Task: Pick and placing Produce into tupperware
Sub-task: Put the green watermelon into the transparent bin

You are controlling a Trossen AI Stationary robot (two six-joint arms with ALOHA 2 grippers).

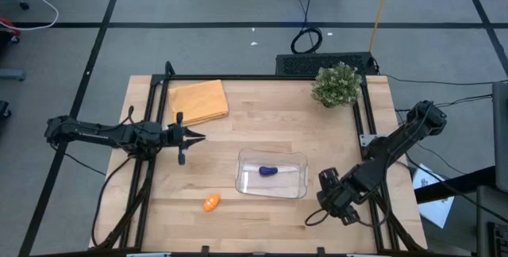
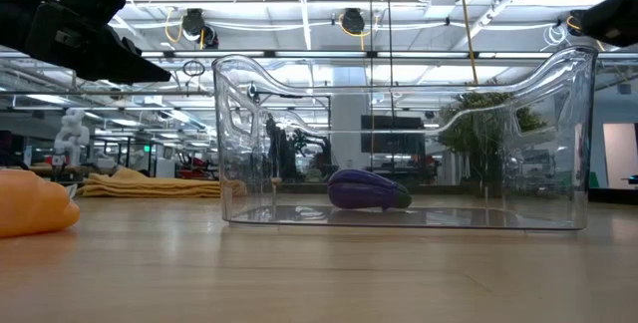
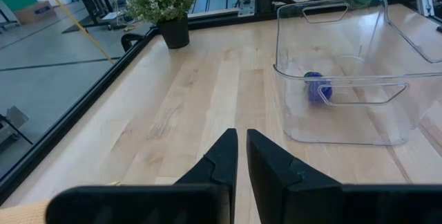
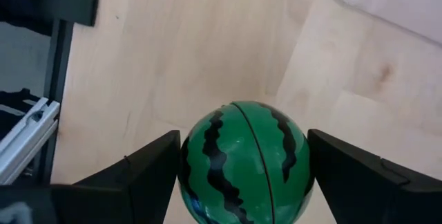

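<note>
One purple piece point(image 1: 268, 170) lies inside the clear tupperware point(image 1: 298, 162); the orange piece point(image 1: 210, 203) waits on the surface point(image 1: 262, 122) nearby. The right end effector point(image 4: 245, 175) holds the green striped ball point(image 4: 243, 160) between wide fingers beside the container, while the left end effector point(image 1: 194, 137), fingers together and empty, rests near the cloth point(image 1: 198, 101).

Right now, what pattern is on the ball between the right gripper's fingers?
Green with dark wavy stripes, like a watermelon; right wrist view shows it best.

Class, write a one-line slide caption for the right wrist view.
Right gripper fingers straddle the green striped watermelon toy above the wooden table.
</note>
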